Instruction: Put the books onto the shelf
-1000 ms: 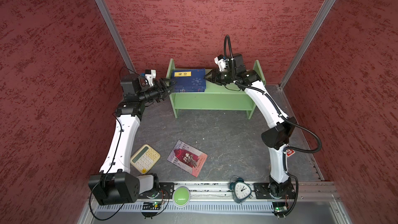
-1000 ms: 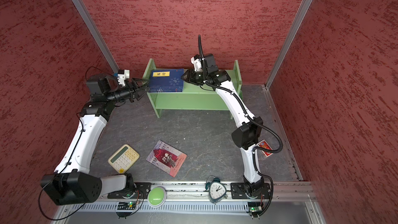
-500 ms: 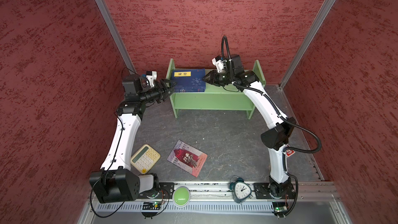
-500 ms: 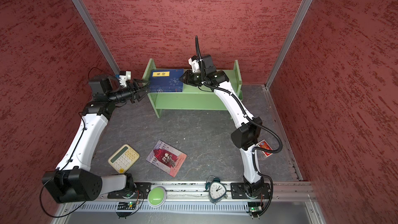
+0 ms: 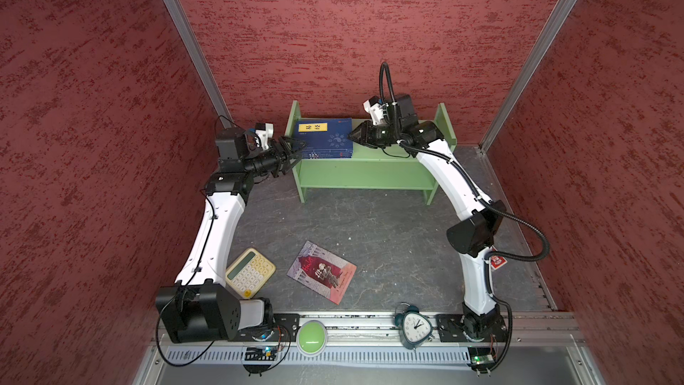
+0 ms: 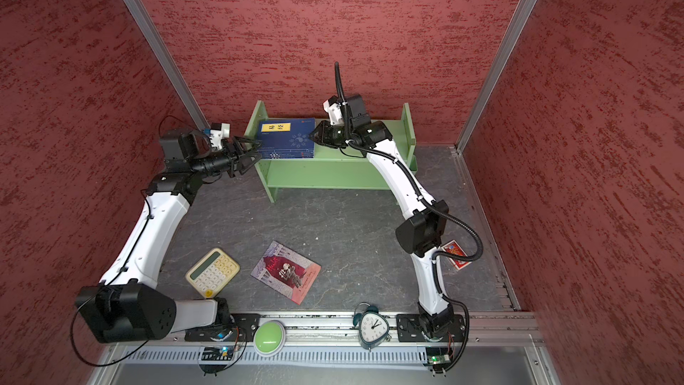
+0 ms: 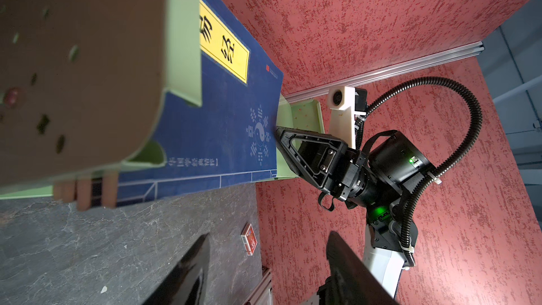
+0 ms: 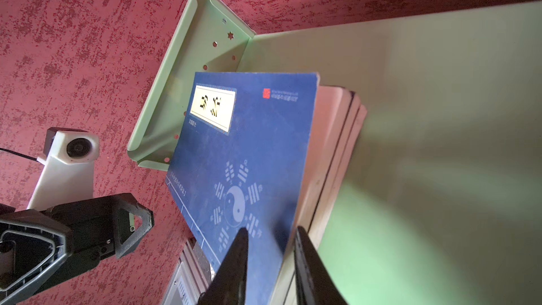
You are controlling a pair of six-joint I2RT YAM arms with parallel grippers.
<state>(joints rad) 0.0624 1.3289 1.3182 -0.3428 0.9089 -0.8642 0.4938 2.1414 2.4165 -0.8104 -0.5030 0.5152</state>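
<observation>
A stack of navy books with a yellow label lies flat on the top tier of the light green shelf, at its left end. My right gripper is at the stack's right edge. Its jaws are partly shut and press against that edge. My left gripper is open and empty beside the shelf's left side panel. A red-pink book lies flat on the floor.
A cream calculator lies left of the red-pink book. An alarm clock and a green button sit on the front rail. A small red card box lies by the right arm's base. Red walls close in on three sides.
My right gripper has stayed at the edge of the navy stack and its jaws have narrowed. The left gripper has hardly moved.
</observation>
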